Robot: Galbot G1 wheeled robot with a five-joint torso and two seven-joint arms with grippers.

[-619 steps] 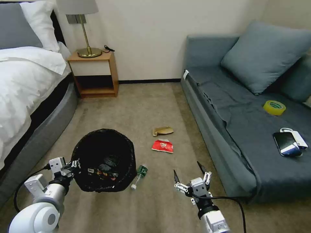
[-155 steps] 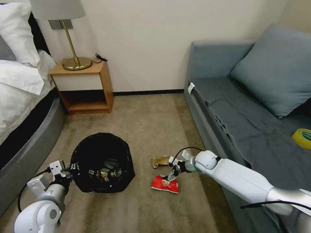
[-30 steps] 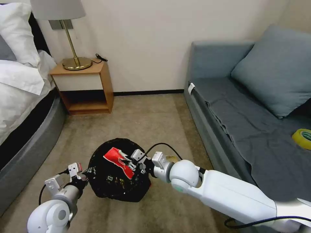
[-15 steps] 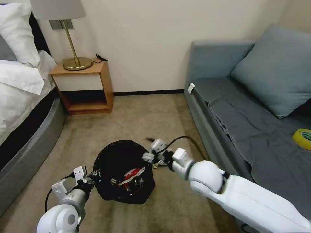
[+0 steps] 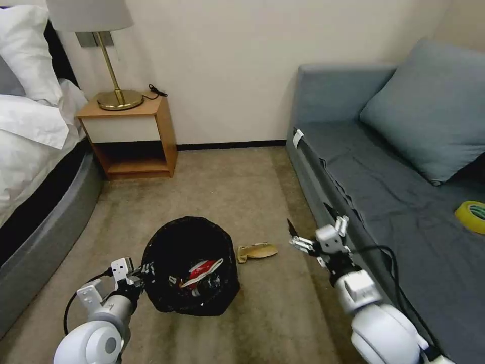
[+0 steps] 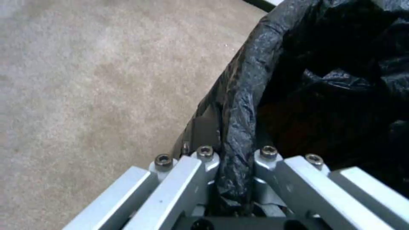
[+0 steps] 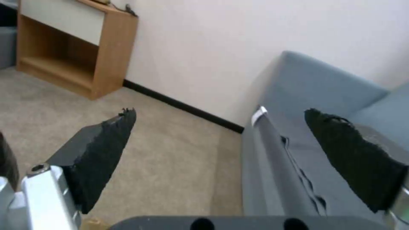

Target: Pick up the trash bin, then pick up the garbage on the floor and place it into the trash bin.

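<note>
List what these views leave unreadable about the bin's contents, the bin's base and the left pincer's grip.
- Contents: in the head view the trash bin shows a red-and-white wrapper; items beneath are dark and too small to identify.
- Base: hidden by the bin's own wall.
- Left pincer: shut on the bin's rim; the bag's fold hides the pad contact in the left wrist view.

A: Where's the bin (image 5: pixel 166 298)?
B: Held up by the left pincer, black bag crinkled over its rim, red-and-white wrapper (image 5: pixel 202 267) lying inside among other litter.
A: And the paper scrap (image 5: pixel 257 251)?
B: Flat on the floor, just beside it.
</note>
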